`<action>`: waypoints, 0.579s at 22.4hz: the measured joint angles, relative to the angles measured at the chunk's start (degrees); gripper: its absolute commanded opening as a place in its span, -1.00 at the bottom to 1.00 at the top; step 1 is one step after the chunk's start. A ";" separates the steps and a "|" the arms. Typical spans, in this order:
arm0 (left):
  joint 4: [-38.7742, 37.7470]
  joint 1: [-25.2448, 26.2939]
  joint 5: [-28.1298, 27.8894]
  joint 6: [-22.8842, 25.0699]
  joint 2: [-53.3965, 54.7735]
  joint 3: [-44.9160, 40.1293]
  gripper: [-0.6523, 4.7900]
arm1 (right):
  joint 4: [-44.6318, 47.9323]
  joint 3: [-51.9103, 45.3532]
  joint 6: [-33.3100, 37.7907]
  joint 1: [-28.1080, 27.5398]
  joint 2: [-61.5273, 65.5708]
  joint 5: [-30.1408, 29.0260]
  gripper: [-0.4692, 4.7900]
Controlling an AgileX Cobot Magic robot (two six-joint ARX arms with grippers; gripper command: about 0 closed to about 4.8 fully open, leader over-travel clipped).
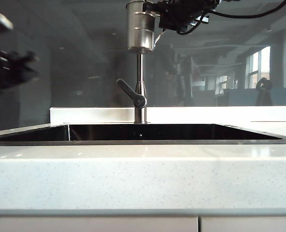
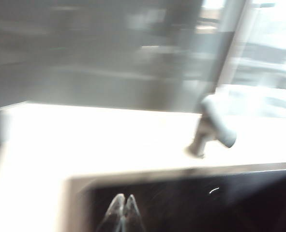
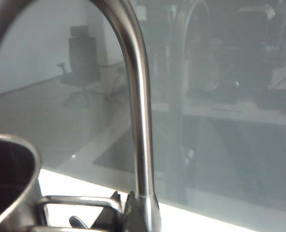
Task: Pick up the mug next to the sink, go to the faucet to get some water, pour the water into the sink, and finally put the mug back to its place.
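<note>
The steel mug (image 1: 141, 31) hangs upright high above the sink (image 1: 172, 131), right in front of the faucet (image 1: 140, 87) pipe. My right gripper (image 1: 158, 24) reaches in from the right and is shut on its wire handle. In the right wrist view the mug (image 3: 9, 183) shows its dark inside, the right gripper (image 3: 123, 202) pinches the handle (image 3: 80, 199), and the curved faucet (image 3: 140, 121) stands just beyond. My left gripper (image 1: 29, 63) hovers blurred at the far left. In its own blurred view the left gripper (image 2: 124, 199) is shut and empty over the sink (image 2: 205, 203) corner, with the faucet (image 2: 213, 128) lever farther off.
A pale speckled countertop (image 1: 143, 169) runs along the front of the basin, with cabinet fronts (image 1: 94, 224) beneath. A low white ledge (image 1: 94, 115) and a glass wall stand behind the faucet. The faucet's lever (image 1: 129, 91) points up and left.
</note>
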 measured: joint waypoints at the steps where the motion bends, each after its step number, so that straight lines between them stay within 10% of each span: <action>1: 0.00 0.00 2.38 -0.22 3.17 3.54 -0.73 | 0.02 0.33 0.04 0.02 0.00 -0.09 -0.83; 9: -2.99 -0.70 21.73 -11.98 34.47 48.30 0.91 | -0.17 1.66 0.09 -0.02 0.00 -0.15 -0.83; 13: -8.85 -4.02 27.08 -18.21 44.13 67.60 0.99 | -0.68 1.66 0.09 -0.02 0.00 -0.15 -0.83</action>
